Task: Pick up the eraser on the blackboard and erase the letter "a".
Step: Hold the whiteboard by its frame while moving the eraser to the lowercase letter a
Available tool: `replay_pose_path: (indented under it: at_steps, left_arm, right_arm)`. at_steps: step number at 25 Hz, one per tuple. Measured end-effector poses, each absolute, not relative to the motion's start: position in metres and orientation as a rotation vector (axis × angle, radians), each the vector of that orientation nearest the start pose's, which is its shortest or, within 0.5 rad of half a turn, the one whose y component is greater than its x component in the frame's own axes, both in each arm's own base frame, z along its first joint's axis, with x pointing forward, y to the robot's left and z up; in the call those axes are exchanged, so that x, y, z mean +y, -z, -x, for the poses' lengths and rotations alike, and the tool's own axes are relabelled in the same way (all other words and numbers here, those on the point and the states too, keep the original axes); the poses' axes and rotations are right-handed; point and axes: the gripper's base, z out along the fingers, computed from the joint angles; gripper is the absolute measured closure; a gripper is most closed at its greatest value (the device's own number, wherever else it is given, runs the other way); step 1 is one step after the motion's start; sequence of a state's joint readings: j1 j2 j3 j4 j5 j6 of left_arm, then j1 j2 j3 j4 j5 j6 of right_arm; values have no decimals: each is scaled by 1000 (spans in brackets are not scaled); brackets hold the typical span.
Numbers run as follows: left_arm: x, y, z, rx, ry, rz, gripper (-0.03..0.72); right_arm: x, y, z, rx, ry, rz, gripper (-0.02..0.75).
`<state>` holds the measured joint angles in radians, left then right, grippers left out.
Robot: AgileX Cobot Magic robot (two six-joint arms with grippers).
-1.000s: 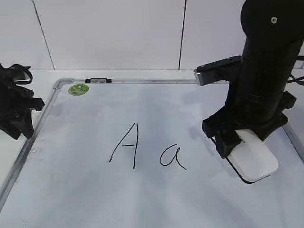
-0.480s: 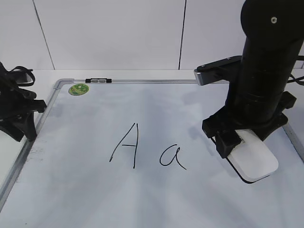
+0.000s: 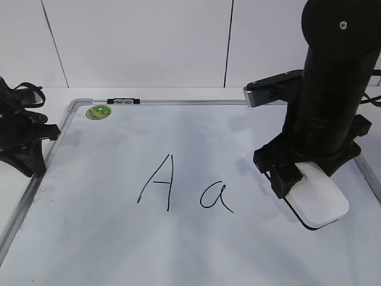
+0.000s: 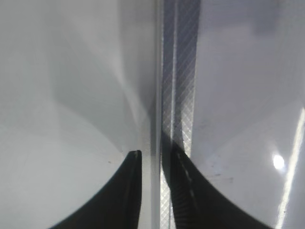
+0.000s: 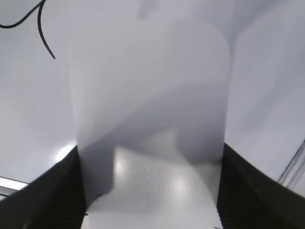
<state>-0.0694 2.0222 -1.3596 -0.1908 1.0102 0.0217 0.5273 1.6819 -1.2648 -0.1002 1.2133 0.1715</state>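
Right wrist view shows your right pincer point(image 5: 150, 191) clamping the eraser point(image 5: 150, 114) by its sides, felt flat on the blackboard point(image 3: 107, 238), ready to sweep left toward the letter "a" point(image 3: 216, 197); left pincer point(image 4: 155, 160) nearly closed, idle.

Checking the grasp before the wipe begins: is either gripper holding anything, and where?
The right gripper clasps the eraser by its two long sides, near its rear end. The left gripper holds nothing.

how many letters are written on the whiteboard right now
2. An uppercase A sits near the middle of the blackboard, and the letter "a" is just right of it, left of the eraser. The right arm could hide more.
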Motion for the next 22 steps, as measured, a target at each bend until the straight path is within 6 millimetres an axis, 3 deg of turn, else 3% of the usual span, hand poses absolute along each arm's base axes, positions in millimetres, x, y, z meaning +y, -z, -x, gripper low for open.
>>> replay_pose_path:
  at_steps: [3,12,22]
  left_arm:
    - [-41,-152,-378,3150,256,24,652]
    - [-41,-153,-378,3148,259,30,659]
    - [-41,-153,-378,3148,261,31,659]
  right_arm:
    - [152,-248,-278,3022,125,597,173]
    - [154,-241,-282,3035,132,602,173]
    - [178,-209,-321,3080,148,610,173]
